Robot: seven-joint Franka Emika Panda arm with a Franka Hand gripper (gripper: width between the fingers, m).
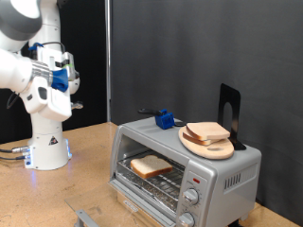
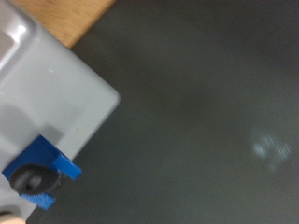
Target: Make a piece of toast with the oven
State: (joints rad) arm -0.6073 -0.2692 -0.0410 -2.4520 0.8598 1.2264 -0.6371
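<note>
The arm is raised high at the exterior view's left, and the fingers [image 1: 59, 76] hang up there with open air all around them; whether they are apart or together, I cannot tell, since the blue-and-white hand is too small and turned away. Well below and off towards the exterior view's right of the fingers sits the oven [image 1: 185, 170] on the wooden surface [image 1: 85, 151], its back edge close to the surface's back edge, and a dark backdrop closes the room behind. The oven's glass door [image 1: 99, 218] is dropped open, and inside, on the wire rack [image 1: 156, 184], lies one piece of toast [image 1: 151, 166], pale with a tan crust, flat and alone in there. On the oven's roof, farther from the fingers still, rests one round wooden plate [image 1: 205, 147] carrying bread slices [image 1: 208, 131], two as far as I can count. One small blue block [image 1: 167, 120] sits on the roof too; the wrist view catches that blue block [image 2: 42, 175] at the grey roof's corner. Two round knobs [image 1: 191, 199] show on the oven's front.
</note>
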